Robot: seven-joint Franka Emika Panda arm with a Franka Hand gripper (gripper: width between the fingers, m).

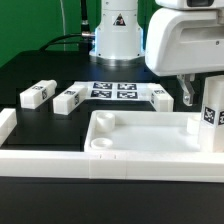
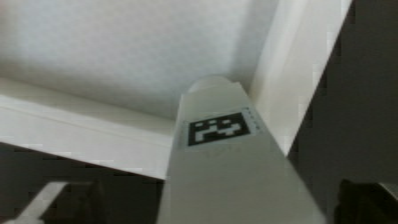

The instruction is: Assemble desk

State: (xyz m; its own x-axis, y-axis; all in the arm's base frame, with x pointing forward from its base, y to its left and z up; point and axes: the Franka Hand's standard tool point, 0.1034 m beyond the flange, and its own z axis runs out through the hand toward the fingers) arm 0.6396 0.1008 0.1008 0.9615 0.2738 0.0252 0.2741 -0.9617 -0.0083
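Note:
The white tray-like tabletop (image 1: pixel 100 128) lies at the front of the table, rim up. My gripper (image 1: pixel 205 100) is open around one white leg block (image 1: pixel 211 116), standing upright in the tray's corner at the exterior view's right. In the wrist view the leg block (image 2: pixel 228 150) with its tag runs out from my gripper (image 2: pixel 205 205) toward the tabletop's inner corner (image 2: pixel 267 60); the dark fingers (image 2: pixel 43 205) flank it. Three more leg blocks lie behind the tray: two at the exterior view's left (image 1: pixel 37 95) (image 1: pixel 70 98), one right of centre (image 1: pixel 161 97).
The marker board (image 1: pixel 113 91) lies flat behind the tray, between the loose legs. The arm's base (image 1: pixel 115 30) stands behind it. A white border rail (image 1: pixel 45 160) runs along the front and turns up at the left side (image 1: pixel 6 122).

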